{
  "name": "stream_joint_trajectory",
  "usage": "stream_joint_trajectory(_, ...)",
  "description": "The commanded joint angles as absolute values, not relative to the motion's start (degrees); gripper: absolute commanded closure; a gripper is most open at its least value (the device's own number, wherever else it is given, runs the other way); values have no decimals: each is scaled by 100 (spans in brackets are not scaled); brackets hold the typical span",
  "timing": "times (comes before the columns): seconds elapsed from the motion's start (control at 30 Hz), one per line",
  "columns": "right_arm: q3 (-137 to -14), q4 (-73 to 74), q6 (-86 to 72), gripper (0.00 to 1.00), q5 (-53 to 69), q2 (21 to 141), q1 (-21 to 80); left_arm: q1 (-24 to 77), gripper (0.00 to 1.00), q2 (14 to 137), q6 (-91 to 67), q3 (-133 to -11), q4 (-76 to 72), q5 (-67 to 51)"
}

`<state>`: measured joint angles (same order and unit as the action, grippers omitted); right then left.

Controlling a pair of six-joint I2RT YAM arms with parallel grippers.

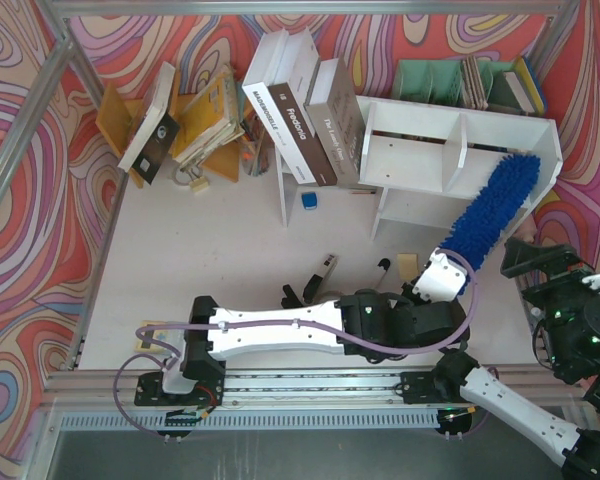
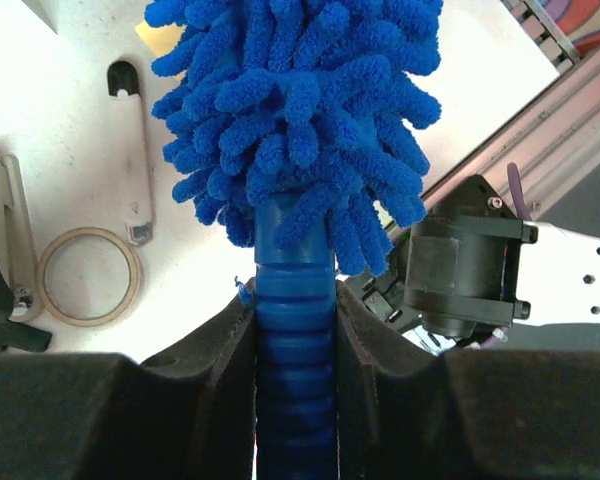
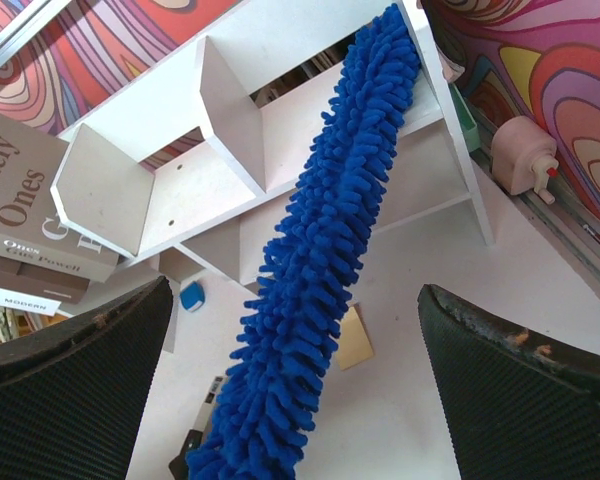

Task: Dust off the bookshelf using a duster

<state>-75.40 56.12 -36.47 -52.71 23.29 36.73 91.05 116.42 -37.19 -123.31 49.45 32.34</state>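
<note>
The left claw is clamped tight on the ribbed blue handle of the duster, its two dark pads pressed against either side of the handle just below the shaggy head. In the top view this claw sits right of centre, and the duster runs from it diagonally toward the upper right. The fluffy tip reaches the right-hand compartment of the white bookshelf, close by its outer side wall. The right claw stands wide open and grips nothing; in its wrist view the duster crosses the middle of the frame, between the two black fingers and beyond them. In that view the bookshelf fills the upper half, its divider left of the duster. On the table near the left claw lie a ring of tape and a yellow note. Large books lean against the bookshelf's left end, and a green file rack stands behind it.
</note>
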Motion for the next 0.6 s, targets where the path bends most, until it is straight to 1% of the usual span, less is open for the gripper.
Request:
stream_joint_trajectory(0.0, -7689, 5669, -3709, 2, -5367, 2395, 3665, 9036, 100, 11322, -3476, -12278, 4472, 3576)
stream_joint_trajectory(0.37, -7659, 5689, -3679, 2, -5354, 2304, 3665, 8982, 100, 11037, -3174, -12123, 3921, 3718)
stream_joint_trajectory(0.57, -7587, 5654, -3678, 2, -5343, 2295, 3665, 8955, 100, 11196, -3174, -12199, 4057, 3538)
